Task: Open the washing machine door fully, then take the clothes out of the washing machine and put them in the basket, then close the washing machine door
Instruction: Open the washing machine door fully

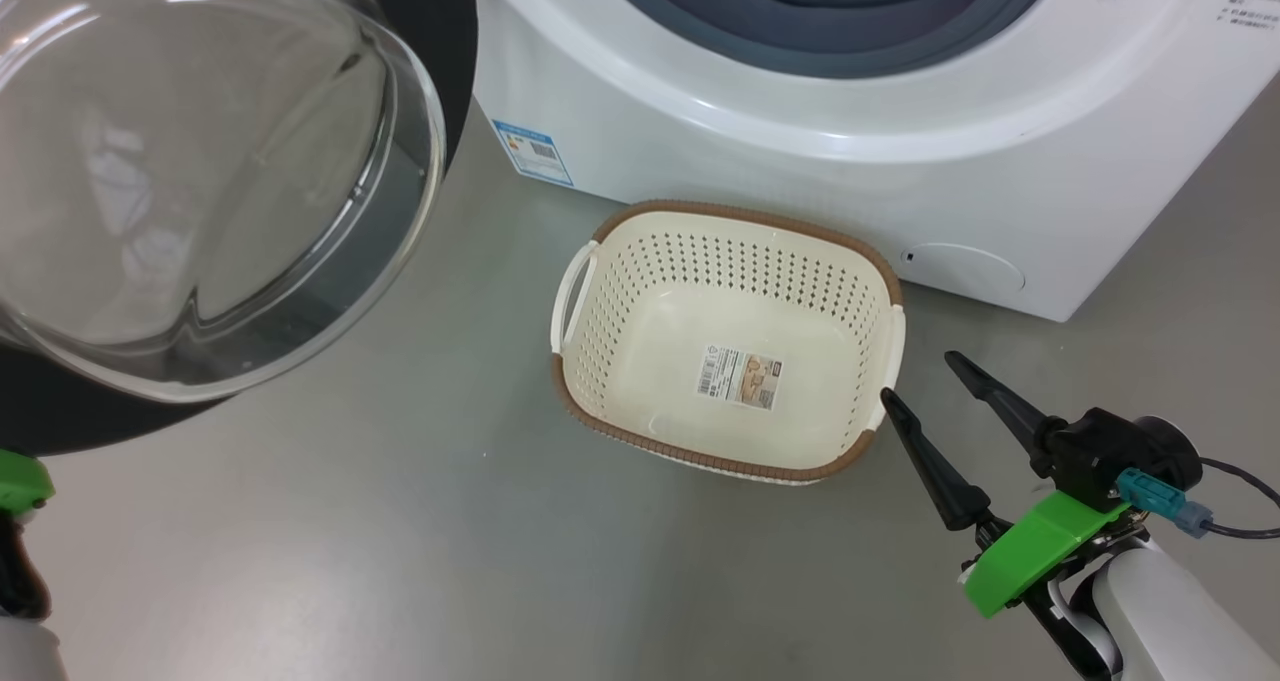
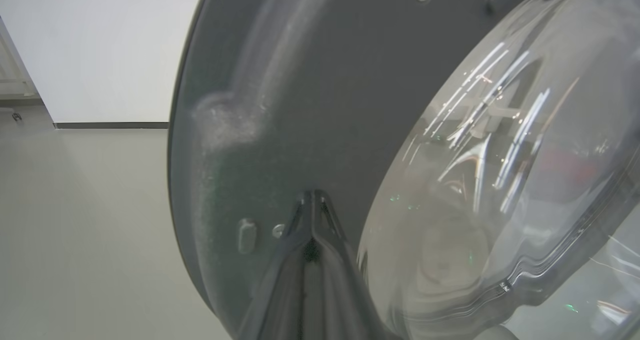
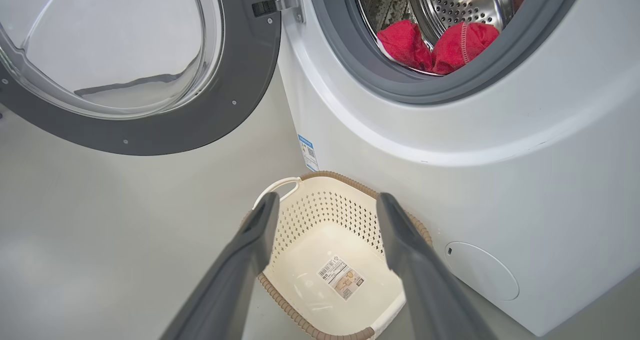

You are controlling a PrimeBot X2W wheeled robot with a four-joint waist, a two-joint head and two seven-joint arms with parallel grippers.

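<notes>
**item:** clothes point(image 3: 435, 48). 2 red bunches lie side by side at the drum's lower lip in the washing machine point(image 3: 450, 145). their row runs across the opening.
**bearing from jaws:** up and ahead of the right gripper point(image 1: 917, 376), spread wide and empty just beside the basket point(image 1: 730, 216). judged the nearer arm.
**left gripper** point(image 2: 312, 200): closed on nothing, tips at the dark inner rim of the washing machine door point(image 1: 200, 191), which is swung wide.
**basket:** on the floor, long side roughly along the machine's front.
</notes>
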